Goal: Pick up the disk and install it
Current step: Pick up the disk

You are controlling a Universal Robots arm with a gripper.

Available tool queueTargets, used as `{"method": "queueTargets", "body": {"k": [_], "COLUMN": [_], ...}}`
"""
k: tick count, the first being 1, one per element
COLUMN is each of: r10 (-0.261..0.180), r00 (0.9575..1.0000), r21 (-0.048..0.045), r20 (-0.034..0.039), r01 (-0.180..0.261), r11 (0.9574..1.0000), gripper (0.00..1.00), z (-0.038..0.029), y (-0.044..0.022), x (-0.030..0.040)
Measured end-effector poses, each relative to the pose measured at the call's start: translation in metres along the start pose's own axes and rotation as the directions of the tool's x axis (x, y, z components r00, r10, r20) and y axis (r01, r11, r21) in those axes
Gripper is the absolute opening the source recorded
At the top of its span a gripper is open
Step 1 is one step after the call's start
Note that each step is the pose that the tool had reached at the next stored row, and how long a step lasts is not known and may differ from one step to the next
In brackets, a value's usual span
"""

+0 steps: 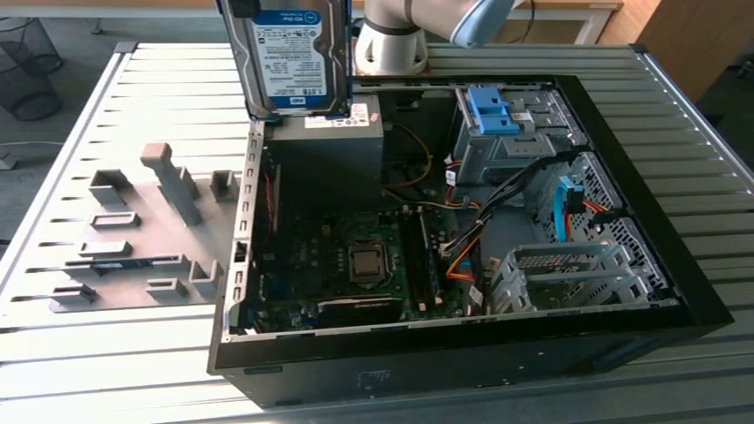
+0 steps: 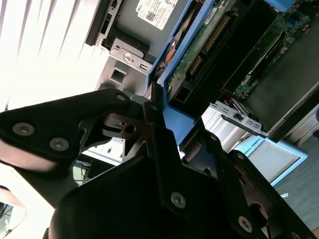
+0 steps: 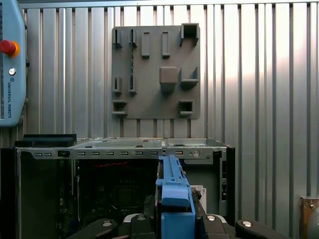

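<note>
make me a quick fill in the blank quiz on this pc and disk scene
1. The gripper grips the disk by its ____ plastic frame.
2. The disk hangs ____ the open computer case, not inside it.
3. The grey board lies on the exterior view's ____ of the case.
Missing words: blue; above; left.

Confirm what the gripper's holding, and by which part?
The disk, clamped by the gripper at its blue carrier rail along one edge; it hangs upright above the open computer case.

All three views down onto open case point(image 1: 389, 375)
</note>
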State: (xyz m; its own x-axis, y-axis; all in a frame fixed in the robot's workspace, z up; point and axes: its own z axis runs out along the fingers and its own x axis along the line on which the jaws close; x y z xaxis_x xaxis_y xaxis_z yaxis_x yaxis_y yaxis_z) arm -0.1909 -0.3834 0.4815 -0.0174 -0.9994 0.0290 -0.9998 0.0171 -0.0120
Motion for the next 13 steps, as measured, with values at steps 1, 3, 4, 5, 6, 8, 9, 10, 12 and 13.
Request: {"method": "queueTargets", "body": {"k": [1, 3, 4, 5, 6, 8, 9, 10, 12, 13], "r10": [0.000, 0.000, 0.000, 0.000, 0.000, 0.000, 0.000, 0.000, 0.000, 0.000], "r00": [1.0000, 1.0000, 1.0000, 1.0000, 1.0000, 1.0000, 1.0000, 1.0000, 1.0000, 1.0000], "r21": [0.0000, 0.0000, -0.0001, 0.0000, 0.0000, -0.0001, 0.0000, 0.0000, 0.0000, 0.0000], "r20": [0.0000, 0.0000, 0.0000, 0.0000, 0.0000, -0.0001, 0.0000, 0.0000, 0.0000, 0.0000], "r01": [0.000, 0.000, 0.000, 0.000, 0.000, 0.000, 0.000, 0.000, 0.000, 0.000], "r11": [1.0000, 1.0000, 1.0000, 1.0000, 1.0000, 1.0000, 1.0000, 1.0000, 1.0000, 1.0000], "gripper": [0.36, 0.36, 0.36, 0.36, 0.36, 0.36, 0.36, 0.36, 0.36, 0.36], "z": [0.0000, 0.0000, 0.0000, 0.0000, 0.0000, 0.0000, 0.0000, 0.0000, 0.0000, 0.0001], "y": [-0.0001, -0.0006, -0.0006, -0.0007, -0.0010, -0.0017, -0.0019, -0.0021, -0.0039, -0.0054], "x": [0.0000, 0.0000, 0.0000, 0.0000, 0.0000, 0.0000, 0.0000, 0.0000, -0.0001, -0.0001]}}
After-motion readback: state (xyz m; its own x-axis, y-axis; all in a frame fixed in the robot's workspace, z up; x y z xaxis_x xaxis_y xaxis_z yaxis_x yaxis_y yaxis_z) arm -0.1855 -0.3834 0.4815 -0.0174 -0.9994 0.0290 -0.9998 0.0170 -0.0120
